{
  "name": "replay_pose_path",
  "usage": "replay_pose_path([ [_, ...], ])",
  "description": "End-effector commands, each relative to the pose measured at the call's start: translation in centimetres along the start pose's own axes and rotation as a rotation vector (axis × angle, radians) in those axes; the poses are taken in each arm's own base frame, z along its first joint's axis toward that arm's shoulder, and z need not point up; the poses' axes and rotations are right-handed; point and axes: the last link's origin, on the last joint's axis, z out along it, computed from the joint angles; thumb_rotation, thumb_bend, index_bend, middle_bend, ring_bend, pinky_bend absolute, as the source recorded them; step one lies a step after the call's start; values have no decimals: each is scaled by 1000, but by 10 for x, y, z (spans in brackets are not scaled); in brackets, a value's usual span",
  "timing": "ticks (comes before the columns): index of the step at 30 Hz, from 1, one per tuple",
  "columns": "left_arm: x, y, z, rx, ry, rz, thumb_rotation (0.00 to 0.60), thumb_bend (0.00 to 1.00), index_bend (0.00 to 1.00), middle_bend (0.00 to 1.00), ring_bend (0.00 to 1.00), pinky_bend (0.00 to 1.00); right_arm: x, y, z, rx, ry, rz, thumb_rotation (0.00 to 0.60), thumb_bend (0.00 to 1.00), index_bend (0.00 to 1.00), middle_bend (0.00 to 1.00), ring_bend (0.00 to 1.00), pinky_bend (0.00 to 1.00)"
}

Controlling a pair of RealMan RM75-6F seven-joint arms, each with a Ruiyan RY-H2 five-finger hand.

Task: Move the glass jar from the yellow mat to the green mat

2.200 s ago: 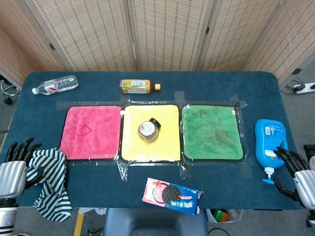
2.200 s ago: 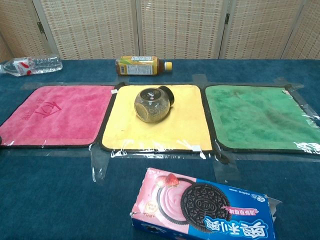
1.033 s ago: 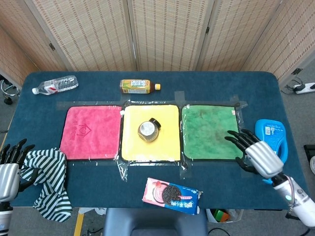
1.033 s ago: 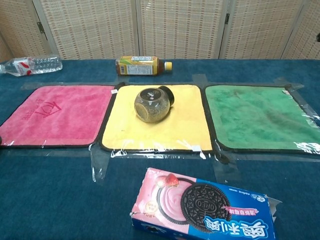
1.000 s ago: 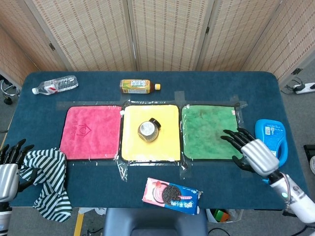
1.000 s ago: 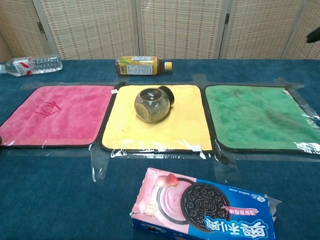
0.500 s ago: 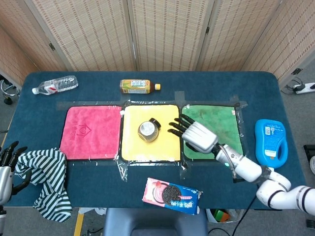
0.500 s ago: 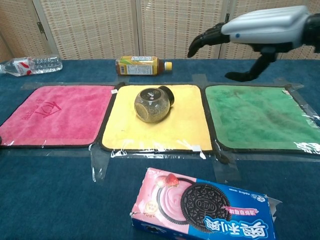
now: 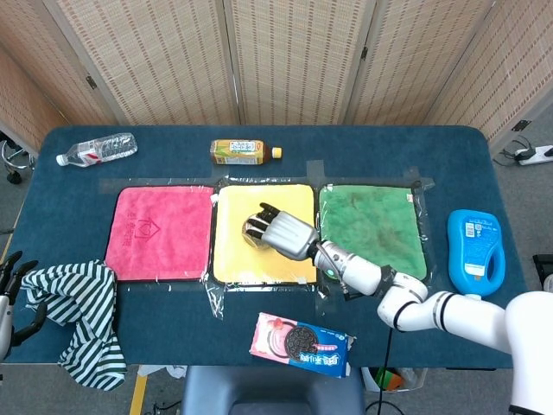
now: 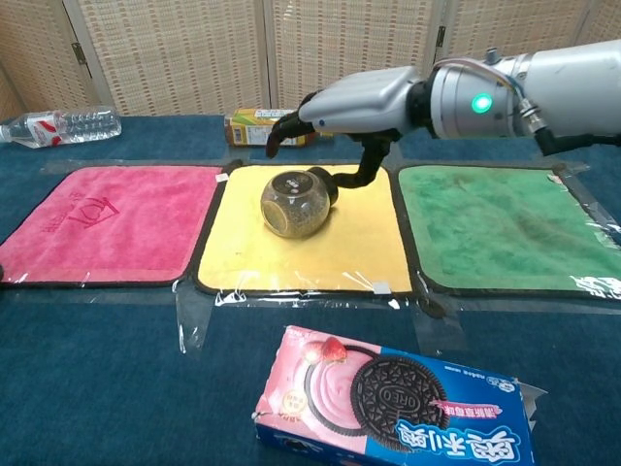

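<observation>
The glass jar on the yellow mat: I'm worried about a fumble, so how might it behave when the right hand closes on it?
The glass jar lies tilted on its rounded side, so a nudge would probably roll it. Smooth glass may slip between the fingers of the right hand, which hovers open above it. It looks partly filled, so likely fairly heavy, and breakable if dropped.

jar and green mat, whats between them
Only bare yellow mat, then the taped seam where it meets the green mat; the chest view shows this best. The right hand hangs over the jar, its thumb beside the lid.
</observation>
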Motion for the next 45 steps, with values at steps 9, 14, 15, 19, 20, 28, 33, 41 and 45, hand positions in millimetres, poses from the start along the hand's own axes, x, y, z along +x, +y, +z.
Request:
replay_pose_path([
  [9,-1,-6,-1,21,-6,4,600,449,203,100,145,57,-12,-14,47,6,-83,-25,600,507,184,145,137,36],
  [14,-2,-8,-2,29,-9,4,600,449,203,101,145,58,-14,-14,58,-10,-98,-16,600,508,208,155,148,47],
  [15,-2,-9,-2,30,-10,3,600,449,203,101,145,58,-15,-14,60,-14,-105,-13,600,508,217,160,155,53],
  [19,-4,-11,-3,37,-12,0,600,449,204,100,145,57,-20,-13,64,-24,-129,-14,600,508,238,176,173,66],
  [20,-4,-11,-3,39,-13,0,600,449,204,100,145,57,-21,-12,64,-26,-134,-19,600,508,242,177,174,66],
  [28,-5,-12,-3,36,-13,-1,600,449,204,101,145,57,-28,-1,57,-57,-166,-10,600,508,277,191,191,67],
  [33,-6,-10,-2,30,-13,0,600,449,204,101,145,57,-27,8,46,-75,-160,-11,600,508,278,193,190,67],
  [41,-6,-4,1,13,-12,1,600,449,204,100,144,57,-29,35,6,-118,-175,-29,600,508,278,194,186,67],
  [45,-7,-1,2,2,-15,2,600,449,204,101,144,57,-37,48,-17,-149,-197,-33,600,507,278,199,186,67],
])
